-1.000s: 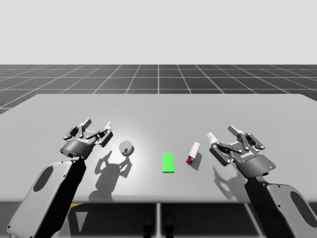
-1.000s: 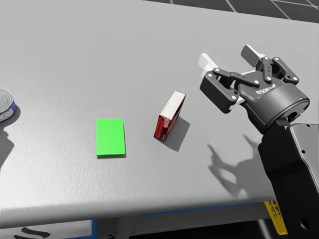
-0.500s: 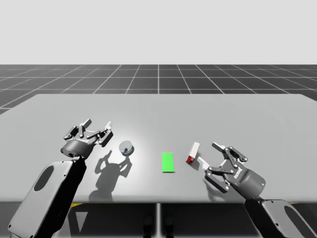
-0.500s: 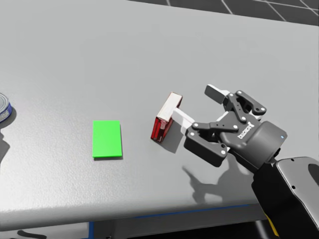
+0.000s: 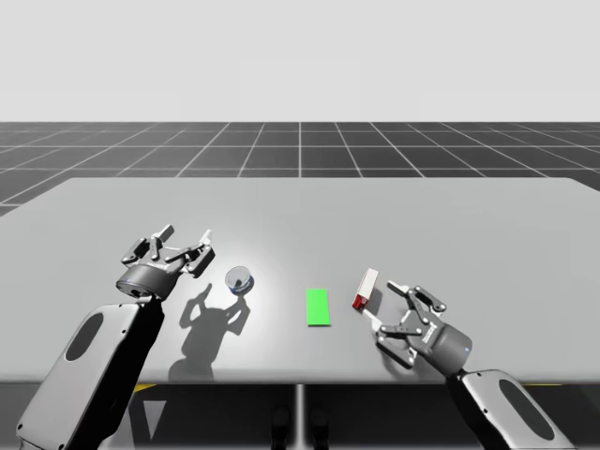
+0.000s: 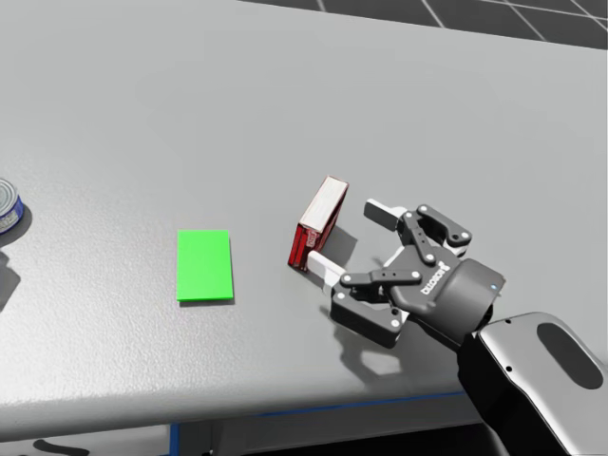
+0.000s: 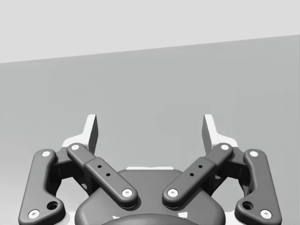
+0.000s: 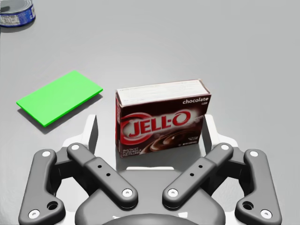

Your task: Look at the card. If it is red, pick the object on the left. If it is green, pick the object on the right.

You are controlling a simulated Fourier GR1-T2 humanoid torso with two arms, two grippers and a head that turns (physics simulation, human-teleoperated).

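1. The card (image 5: 318, 307) lying flat on the gray table (image 5: 300, 206) is green.
2. A small red and white box (image 8: 161, 122) stands on its thin side just to the right of the card.
3. My right gripper (image 8: 150, 131) is low by the table and wide open. The box sits just ahead of its fingertips (image 8: 91, 136), and they do not squeeze it.
4. A short round can (image 5: 239, 278) sits to the left of the card.
5. My left gripper (image 7: 150, 133) is open too, up above the table beside the can.
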